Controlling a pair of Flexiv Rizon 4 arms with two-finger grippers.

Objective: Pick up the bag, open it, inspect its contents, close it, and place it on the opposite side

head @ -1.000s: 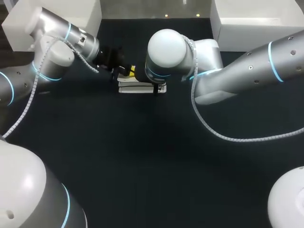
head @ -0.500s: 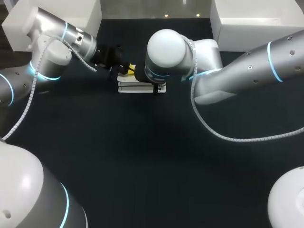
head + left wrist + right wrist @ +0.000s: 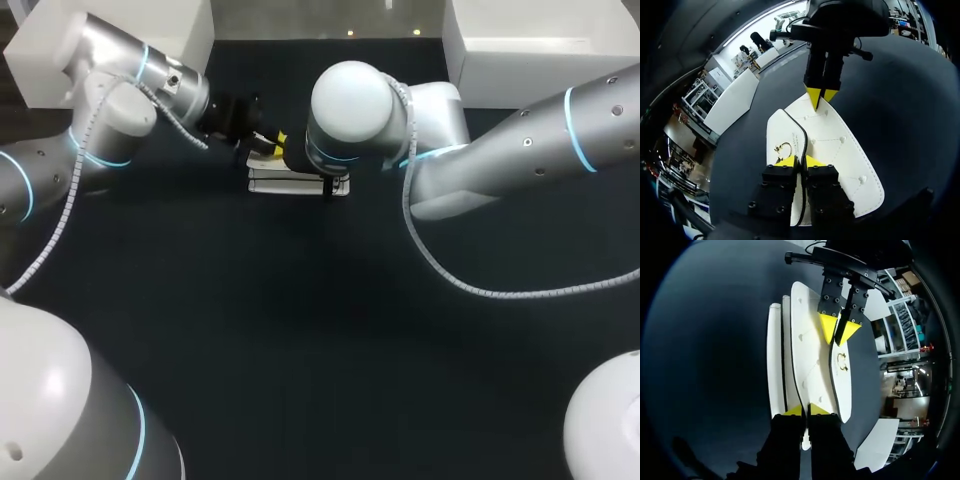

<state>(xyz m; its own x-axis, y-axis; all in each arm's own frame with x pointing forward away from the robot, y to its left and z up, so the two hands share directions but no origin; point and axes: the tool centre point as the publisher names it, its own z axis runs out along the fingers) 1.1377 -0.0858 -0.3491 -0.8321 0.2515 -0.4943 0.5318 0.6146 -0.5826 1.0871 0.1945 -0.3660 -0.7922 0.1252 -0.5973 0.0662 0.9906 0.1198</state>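
**Both grippers on the bag, flap about to be opened**

Across the near stretch of the dark table [image 3: 300, 340] only the two arms show, coming in from the left and right edges of the head view. They meet in the upper middle of that frame, where the white bag [image 3: 290, 184] lies flat on the table.

In the left wrist view, the left gripper [image 3: 800, 161] has its yellow tips drawn narrow. They pinch the black-trimmed edge of the bag's flap [image 3: 782, 127], just beside the small gold clasp [image 3: 782, 148]. Ahead of it the quilted white panel runs out to the far end of the bag, where my other arm's tips come down on it.

In the right wrist view, the right gripper [image 3: 805, 410] is likewise narrow, its tips closed on the thin edge of a white panel at its own end. The bag's layers stretch away from it towards the left arm's fingers.

I judge the step in hand to be the opening. The bag looks held from both ends, and the flap lies down against the body, so nothing inside can be seen yet.

The next move probably calls for the left gripper to peel the flap up and back. The right gripper would keep the body pinned so the whole bag does not lift or slide with it. If the clasp holds, a gentle pull is wiser than a jerk
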